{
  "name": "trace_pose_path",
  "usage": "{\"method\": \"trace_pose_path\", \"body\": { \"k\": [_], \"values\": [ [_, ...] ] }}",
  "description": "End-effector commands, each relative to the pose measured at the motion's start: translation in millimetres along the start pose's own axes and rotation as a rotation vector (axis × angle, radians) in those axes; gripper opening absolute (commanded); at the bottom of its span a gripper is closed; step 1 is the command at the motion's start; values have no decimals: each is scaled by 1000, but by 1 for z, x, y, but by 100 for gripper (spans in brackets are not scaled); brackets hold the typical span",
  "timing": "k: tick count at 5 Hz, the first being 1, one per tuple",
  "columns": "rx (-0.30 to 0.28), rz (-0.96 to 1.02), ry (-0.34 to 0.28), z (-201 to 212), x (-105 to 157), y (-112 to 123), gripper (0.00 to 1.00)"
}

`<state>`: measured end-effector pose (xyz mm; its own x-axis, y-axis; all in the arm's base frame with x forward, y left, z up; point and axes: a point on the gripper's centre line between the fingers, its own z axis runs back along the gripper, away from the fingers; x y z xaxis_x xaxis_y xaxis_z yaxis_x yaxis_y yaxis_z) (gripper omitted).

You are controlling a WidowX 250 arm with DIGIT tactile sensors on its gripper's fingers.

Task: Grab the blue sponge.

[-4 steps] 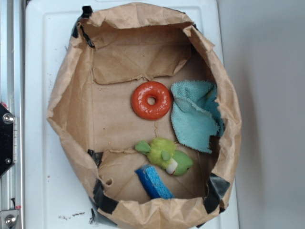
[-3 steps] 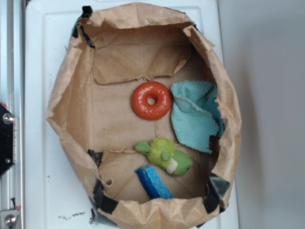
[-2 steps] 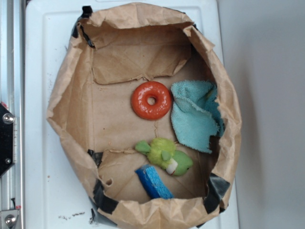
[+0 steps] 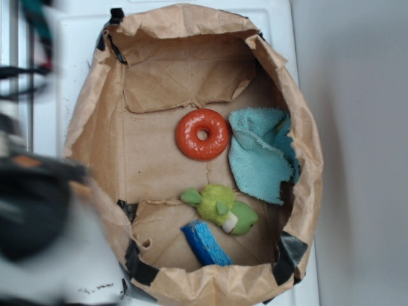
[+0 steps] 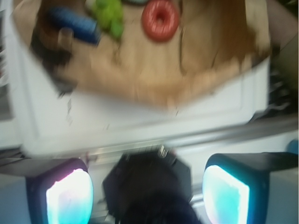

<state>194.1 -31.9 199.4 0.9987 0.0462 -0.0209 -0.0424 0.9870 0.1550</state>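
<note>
arm (image 4: 32, 217) newly entered at left, blue sponge (image 4: 206, 243) well apart

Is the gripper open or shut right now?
Open. In the wrist view the gripper shows its two fingers spread wide with nothing between them, outside the paper bag that holds the blue sponge.

Blue sponge (image 4: 206, 243): small porous block, lying diagonal, bag floor.

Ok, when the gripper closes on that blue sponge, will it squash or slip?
The blue sponge looks rough and porous, so it will probably compress a little and grip well. It seems light, and lying flat on crumpled paper beside the green plush toy, it shouldn't roll.
</note>
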Motion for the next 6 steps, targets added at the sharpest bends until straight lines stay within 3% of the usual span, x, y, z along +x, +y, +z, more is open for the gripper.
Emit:
{"method": "trace_pose_path", "body": {
  "k": [1, 2, 3, 4, 5, 6],
  "values": [
    [110, -252, -213, -17, 63, 15, 100],
    [22, -478, -339, -13, 60, 41, 100],
    [-83, -499, -398, -10, 60, 61, 100],
    [-159, -478, -381, -15, 75, 77, 100],
    [-176, -526, -371, -20, 91, 66, 100],
    [-152, -620, -336, -39, 105, 35, 100]
  ]
}}
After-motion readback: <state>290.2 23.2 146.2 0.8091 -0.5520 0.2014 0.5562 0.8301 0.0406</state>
